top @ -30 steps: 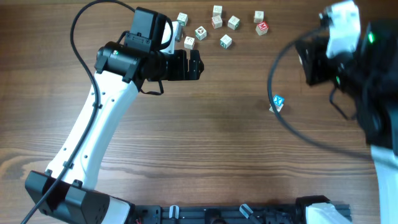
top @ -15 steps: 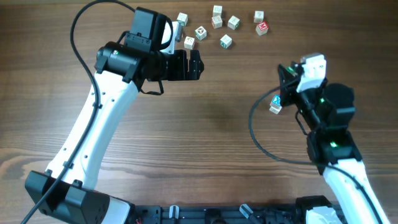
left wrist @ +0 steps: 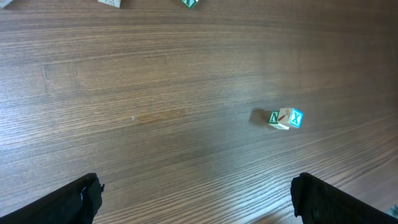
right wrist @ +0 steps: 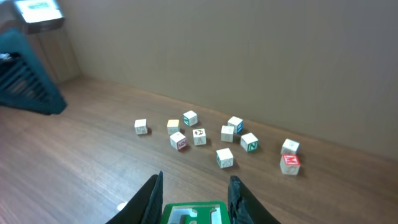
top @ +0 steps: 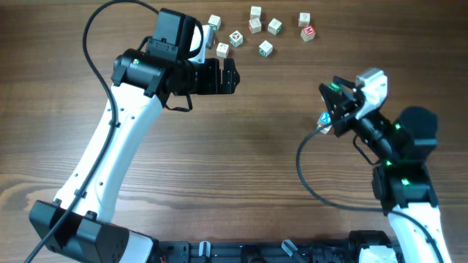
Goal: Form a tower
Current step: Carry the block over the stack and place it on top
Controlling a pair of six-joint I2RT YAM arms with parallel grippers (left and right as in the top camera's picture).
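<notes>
A short stack of pale cubes (top: 324, 122) stands right of the table's middle, its top cube blue-marked. The left wrist view shows the same stack (left wrist: 286, 117) with green and blue faces. My right gripper (top: 330, 109) hovers high above it, shut on a green-marked cube (right wrist: 193, 214) that sits between its fingers (right wrist: 158, 186). My left gripper (top: 235, 76) hangs open over bare wood at the upper middle, well left of the stack. Its fingers (left wrist: 81, 199) stand wide with nothing between them.
Several loose cubes (top: 266, 48) lie scattered along the far edge, among them a red-marked one (top: 308, 32); the right wrist view shows them too (right wrist: 224, 157). A black cable (top: 307, 172) loops over the table from the right arm.
My right arm has swung in from the upper right edge toward the stack, carrying the green-marked cube. The left arm and the loose cubes have not moved.
</notes>
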